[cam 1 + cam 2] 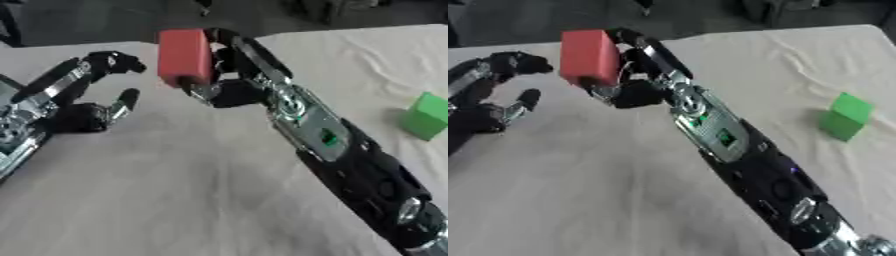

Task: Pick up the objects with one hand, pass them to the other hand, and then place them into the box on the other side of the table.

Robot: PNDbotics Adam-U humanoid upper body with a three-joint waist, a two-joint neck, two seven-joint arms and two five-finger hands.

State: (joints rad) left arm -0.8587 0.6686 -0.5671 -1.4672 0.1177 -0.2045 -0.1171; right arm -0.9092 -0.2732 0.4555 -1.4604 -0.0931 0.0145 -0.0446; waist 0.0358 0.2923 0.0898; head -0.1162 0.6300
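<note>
Above worktop: red block, clamped in right robot hand.
Left of red block: left robot hand, fingers apart.
Right of red block: green block.

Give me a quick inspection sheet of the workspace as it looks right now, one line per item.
Surface: table under a wrinkled pale cloth.
Job's things: red block held up off the table; green block resting on the cloth at the right side. No box seen.
Clutter: nothing seen.
Hands: right hand with fingers curled round the red block; left hand open beside it, not touching it.
Cables: nothing seen.
Surroundings: dark floor beyond the far edge, with dark shapes I cannot make out.
</note>
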